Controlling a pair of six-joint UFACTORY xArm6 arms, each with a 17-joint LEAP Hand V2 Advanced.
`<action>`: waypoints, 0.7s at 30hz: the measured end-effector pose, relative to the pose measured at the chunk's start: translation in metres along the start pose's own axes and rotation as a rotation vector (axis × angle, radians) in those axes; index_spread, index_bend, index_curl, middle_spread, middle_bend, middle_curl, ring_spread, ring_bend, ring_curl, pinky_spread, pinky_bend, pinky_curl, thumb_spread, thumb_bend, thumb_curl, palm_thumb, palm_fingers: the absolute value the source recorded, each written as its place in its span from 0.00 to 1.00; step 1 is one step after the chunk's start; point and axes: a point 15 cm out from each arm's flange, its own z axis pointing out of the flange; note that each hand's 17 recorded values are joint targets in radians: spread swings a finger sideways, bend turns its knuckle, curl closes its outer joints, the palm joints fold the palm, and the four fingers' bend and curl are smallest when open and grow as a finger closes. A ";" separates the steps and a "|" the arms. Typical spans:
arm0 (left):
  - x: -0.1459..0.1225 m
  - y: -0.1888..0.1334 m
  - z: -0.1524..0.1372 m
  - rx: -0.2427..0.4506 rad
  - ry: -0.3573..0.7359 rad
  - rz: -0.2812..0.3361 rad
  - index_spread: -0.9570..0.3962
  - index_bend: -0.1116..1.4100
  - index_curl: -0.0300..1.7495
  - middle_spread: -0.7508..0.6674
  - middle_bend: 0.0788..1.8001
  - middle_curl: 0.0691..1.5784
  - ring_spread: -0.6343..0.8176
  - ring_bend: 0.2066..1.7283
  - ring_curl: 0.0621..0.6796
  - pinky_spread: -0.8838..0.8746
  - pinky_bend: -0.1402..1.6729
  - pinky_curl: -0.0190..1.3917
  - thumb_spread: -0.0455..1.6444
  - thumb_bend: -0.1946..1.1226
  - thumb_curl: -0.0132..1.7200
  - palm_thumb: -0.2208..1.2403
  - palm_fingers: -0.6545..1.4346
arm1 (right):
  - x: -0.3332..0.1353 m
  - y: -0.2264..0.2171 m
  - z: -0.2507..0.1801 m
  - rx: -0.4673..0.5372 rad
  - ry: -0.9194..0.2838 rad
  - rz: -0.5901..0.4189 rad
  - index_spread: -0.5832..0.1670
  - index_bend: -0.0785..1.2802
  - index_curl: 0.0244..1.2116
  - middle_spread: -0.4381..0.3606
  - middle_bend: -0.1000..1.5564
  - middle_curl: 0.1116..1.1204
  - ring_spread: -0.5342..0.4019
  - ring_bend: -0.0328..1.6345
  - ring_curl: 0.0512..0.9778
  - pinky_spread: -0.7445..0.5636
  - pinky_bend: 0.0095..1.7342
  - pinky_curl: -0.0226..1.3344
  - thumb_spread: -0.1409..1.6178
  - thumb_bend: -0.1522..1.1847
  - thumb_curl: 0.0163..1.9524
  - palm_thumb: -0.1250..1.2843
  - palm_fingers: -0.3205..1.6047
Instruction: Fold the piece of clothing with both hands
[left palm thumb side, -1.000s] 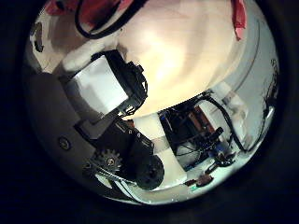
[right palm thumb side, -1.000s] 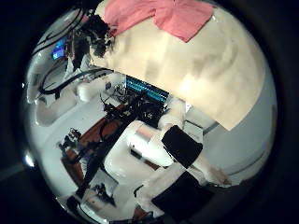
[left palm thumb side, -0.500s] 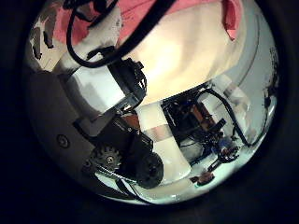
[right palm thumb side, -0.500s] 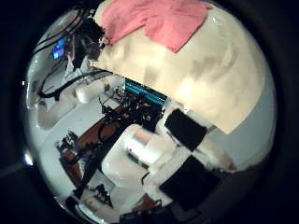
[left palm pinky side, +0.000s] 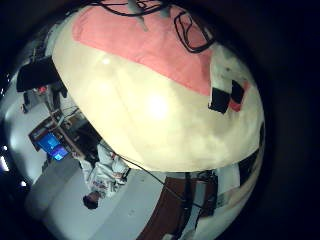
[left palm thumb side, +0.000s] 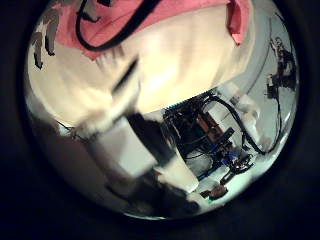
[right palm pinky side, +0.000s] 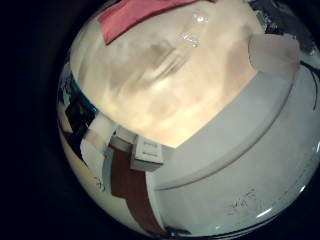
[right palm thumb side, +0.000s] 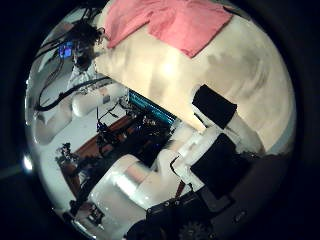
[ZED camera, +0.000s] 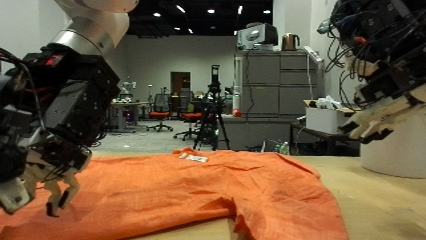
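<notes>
An orange garment (ZED camera: 200, 190) lies spread flat on the wooden table (ZED camera: 386, 200), with a white label (ZED camera: 196, 157) at its far edge. My left hand (ZED camera: 53, 130) hangs over the garment's near side, fingers (ZED camera: 59, 200) pointing down and relaxed, holding nothing. Well above the table's other end, my right hand (ZED camera: 384, 85) is raised with loose fingers, clear of the cloth. The palm views show the garment (left palm pinky side: 150, 45) (right palm thumb side: 170, 22) (right palm pinky side: 140, 15) (left palm thumb side: 170, 15) at a distance on the table (left palm pinky side: 160, 130). The left hand's fingers (left palm thumb side: 130, 150) are blurred.
A grey cabinet (ZED camera: 273, 100) and a tripod (ZED camera: 213, 110) stand behind the table. A white rounded body (ZED camera: 397, 140) rises at the table's end under my right hand. Bare table (right palm pinky side: 170, 80) lies beside the garment.
Both palm views have shifted and show more of the garment. The left hand's fingers have moved and are now blurred; the right hand's finger reaches further into its view.
</notes>
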 end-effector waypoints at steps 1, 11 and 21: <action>0.001 -0.001 0.004 0.015 -0.002 0.003 0.57 0.18 0.33 0.37 0.25 0.27 0.26 0.46 0.60 0.18 0.64 0.43 0.63 0.11 0.15 0.40 0.37 | 0.000 0.000 0.000 0.000 0.000 -0.002 0.42 0.20 0.27 0.47 0.23 0.26 0.50 0.29 0.29 0.63 0.12 0.24 0.75 0.10 0.16 0.63 0.39; 0.005 -0.007 0.032 0.063 -0.038 -0.044 0.69 0.22 0.29 0.52 0.20 0.22 0.47 0.34 0.43 0.39 0.47 0.35 0.57 0.12 0.17 0.35 0.36 | -0.002 0.001 0.003 -0.008 -0.003 -0.004 0.41 0.19 0.28 0.48 0.22 0.27 0.52 0.28 0.28 0.66 0.12 0.23 0.74 0.10 0.16 0.63 0.38; 0.001 -0.015 0.046 0.067 -0.063 -0.097 0.66 0.19 0.29 0.37 0.37 0.28 0.34 0.34 0.37 0.30 0.48 0.32 0.59 0.14 0.19 0.45 0.58 | -0.004 0.001 0.002 -0.009 0.000 -0.010 0.41 0.19 0.28 0.49 0.22 0.28 0.50 0.30 0.29 0.67 0.11 0.23 0.74 0.10 0.16 0.63 0.39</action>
